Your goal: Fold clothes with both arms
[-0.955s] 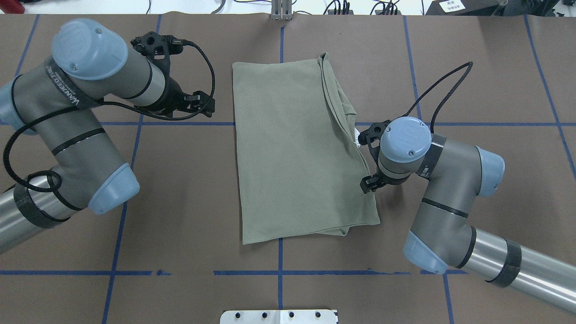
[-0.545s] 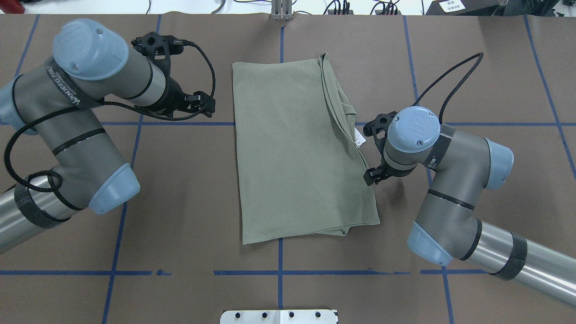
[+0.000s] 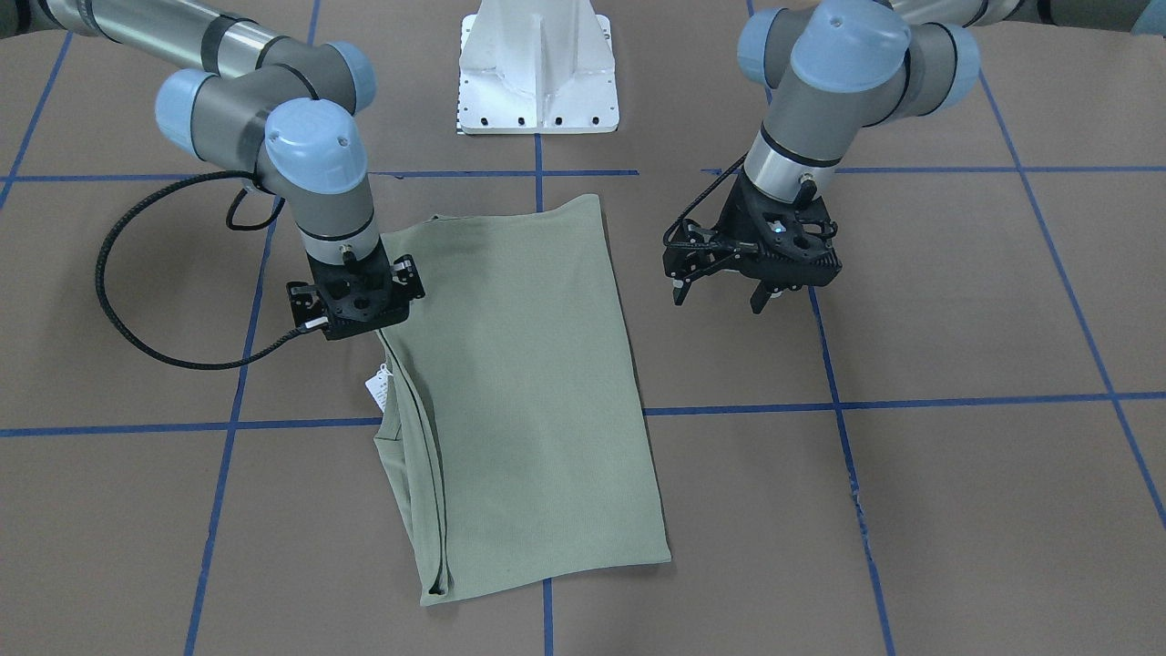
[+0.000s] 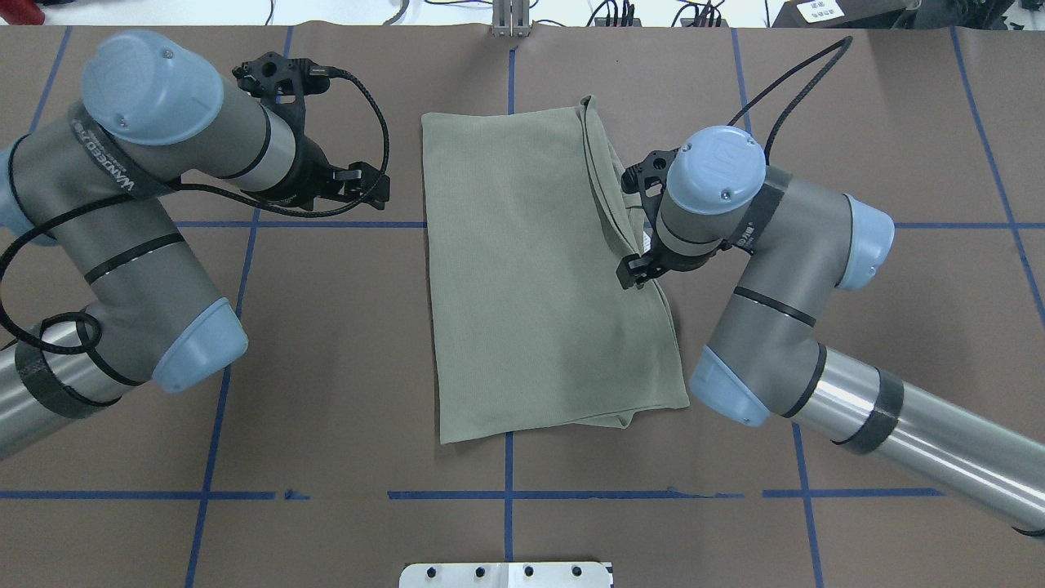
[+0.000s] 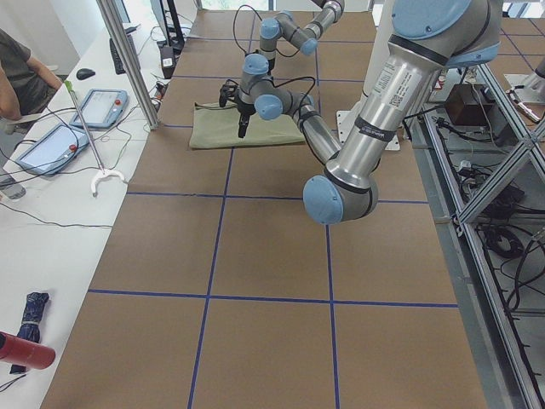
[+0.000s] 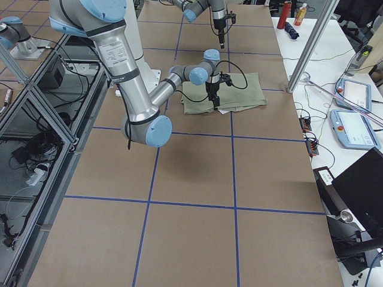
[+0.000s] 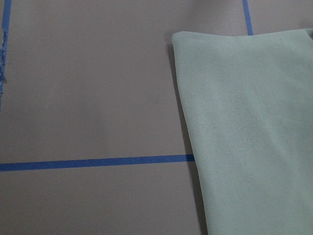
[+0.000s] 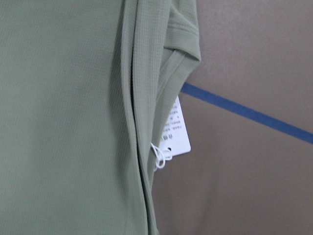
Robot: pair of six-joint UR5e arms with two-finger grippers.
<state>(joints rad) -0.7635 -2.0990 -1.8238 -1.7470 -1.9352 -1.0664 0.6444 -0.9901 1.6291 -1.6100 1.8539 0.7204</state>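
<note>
The left arm (image 4: 147,163) reaches in on the shirt's left side. Its left gripper (image 3: 718,299) hangs over bare table (image 4: 326,367), near the shirt's long left edge but apart from it, level with the far half of the shirt. Its two fingers (image 3: 679,293) are spread and nothing is between them.

The sage-green shirt (image 4: 539,278) lies flat on the table, folded into a long rectangle. Its smooth side is to the left and its stacked fold layers run down the right edge. A white tag (image 8: 177,131) on a string pokes out from those layers onto the table, just beside the shirt's right edge.

The right gripper (image 4: 630,276) points down over that layered right edge, close by the tag. Its fingertips are spread and not pinching cloth. The right arm (image 4: 784,245) extends off to the shirt's right.
</note>
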